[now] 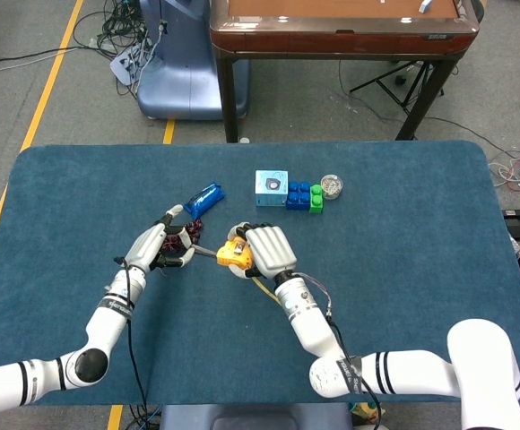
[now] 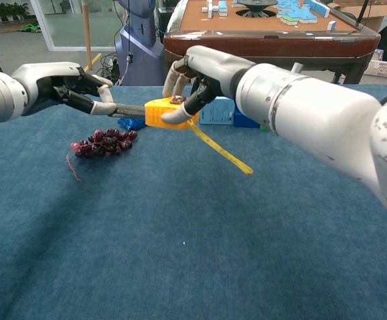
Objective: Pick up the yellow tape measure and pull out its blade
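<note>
My right hand [image 1: 267,251] grips the yellow tape measure [image 1: 233,257] from the right side and holds it well above the blue table. In the chest view the tape measure [image 2: 163,113] sits under the right hand [image 2: 203,73]. My left hand [image 1: 157,248] pinches the tip of the blade [image 1: 206,253]. A short dark length of blade [image 2: 130,111] spans from the case to the left hand [image 2: 80,90]. A yellow strip [image 2: 220,150] hangs from the case down toward the table.
A bunch of dark grapes [image 2: 103,141] lies under the left hand. A blue packet [image 1: 204,199] lies behind it. A light blue box [image 1: 271,188], blue blocks [image 1: 299,195], a green block [image 1: 316,198] and a small round jar [image 1: 331,186] stand further back.
</note>
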Available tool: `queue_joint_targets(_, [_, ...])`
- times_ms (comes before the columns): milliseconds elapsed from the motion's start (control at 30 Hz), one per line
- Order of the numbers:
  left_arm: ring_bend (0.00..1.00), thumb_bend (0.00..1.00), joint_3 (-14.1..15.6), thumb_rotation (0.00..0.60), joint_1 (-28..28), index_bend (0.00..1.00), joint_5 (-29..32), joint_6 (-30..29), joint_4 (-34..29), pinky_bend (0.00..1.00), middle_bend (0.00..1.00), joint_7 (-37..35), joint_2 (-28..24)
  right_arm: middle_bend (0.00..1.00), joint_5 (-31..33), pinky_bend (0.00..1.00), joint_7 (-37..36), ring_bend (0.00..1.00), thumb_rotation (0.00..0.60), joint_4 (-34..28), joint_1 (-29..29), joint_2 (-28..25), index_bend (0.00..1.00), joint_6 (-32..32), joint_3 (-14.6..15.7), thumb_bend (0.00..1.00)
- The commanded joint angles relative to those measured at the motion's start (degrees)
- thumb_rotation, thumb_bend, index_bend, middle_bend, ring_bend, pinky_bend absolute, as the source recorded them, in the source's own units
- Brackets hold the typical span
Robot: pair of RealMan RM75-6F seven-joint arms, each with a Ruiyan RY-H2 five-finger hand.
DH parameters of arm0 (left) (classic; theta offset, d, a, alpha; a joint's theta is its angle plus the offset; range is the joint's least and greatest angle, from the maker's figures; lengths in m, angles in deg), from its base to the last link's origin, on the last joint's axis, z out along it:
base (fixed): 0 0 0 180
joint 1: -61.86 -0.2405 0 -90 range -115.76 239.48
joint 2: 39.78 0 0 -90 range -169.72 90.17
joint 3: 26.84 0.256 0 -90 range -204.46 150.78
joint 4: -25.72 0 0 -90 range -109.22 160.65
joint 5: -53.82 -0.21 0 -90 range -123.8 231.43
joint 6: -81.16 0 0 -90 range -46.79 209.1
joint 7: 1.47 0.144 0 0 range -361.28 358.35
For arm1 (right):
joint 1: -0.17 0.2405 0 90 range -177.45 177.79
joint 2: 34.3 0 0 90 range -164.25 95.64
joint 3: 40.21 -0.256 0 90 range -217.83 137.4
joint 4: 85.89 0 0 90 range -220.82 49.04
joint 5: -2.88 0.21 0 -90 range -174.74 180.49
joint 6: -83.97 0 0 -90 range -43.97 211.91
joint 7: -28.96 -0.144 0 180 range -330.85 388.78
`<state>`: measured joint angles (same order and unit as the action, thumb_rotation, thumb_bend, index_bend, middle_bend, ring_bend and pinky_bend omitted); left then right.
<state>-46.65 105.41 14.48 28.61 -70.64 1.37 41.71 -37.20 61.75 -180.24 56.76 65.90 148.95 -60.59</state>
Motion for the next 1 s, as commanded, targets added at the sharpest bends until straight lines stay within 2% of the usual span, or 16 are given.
queue_joint_targets(33, [0.00, 0.43, 0.14, 0.600, -0.07, 0.59, -0.12, 0.28, -0.01, 0.00, 0.03, -0.34, -0.38, 0.55, -0.11, 0.30, -0.09, 0.46, 0.600, 0.01, -0.05, -0.09, 0.52, 0.00, 0.04, 0.62])
queue_joint_targets(500, [0.00, 0.47, 0.98, 0.600, -1.41, 0.60, -3.16, -0.91, 0.04, 0.00, 0.05, -2.70, -0.82, 0.55, -0.76, 0.30, 0.43, 0.46, 0.600, -1.93, -0.68, -2.11, 0.52, 0.26, 0.87, 0.62])
queue_joint_targets(1000, [0.00, 0.47, 3.11, 0.600, -6.86, 0.58, -11.96, -8.19, 0.98, 0.00, 0.05, -6.27, -0.63, 0.56, -5.30, 0.30, -0.87, 0.46, 0.600, -8.73, -5.54, -10.74, 0.53, 0.18, 6.15, 0.62])
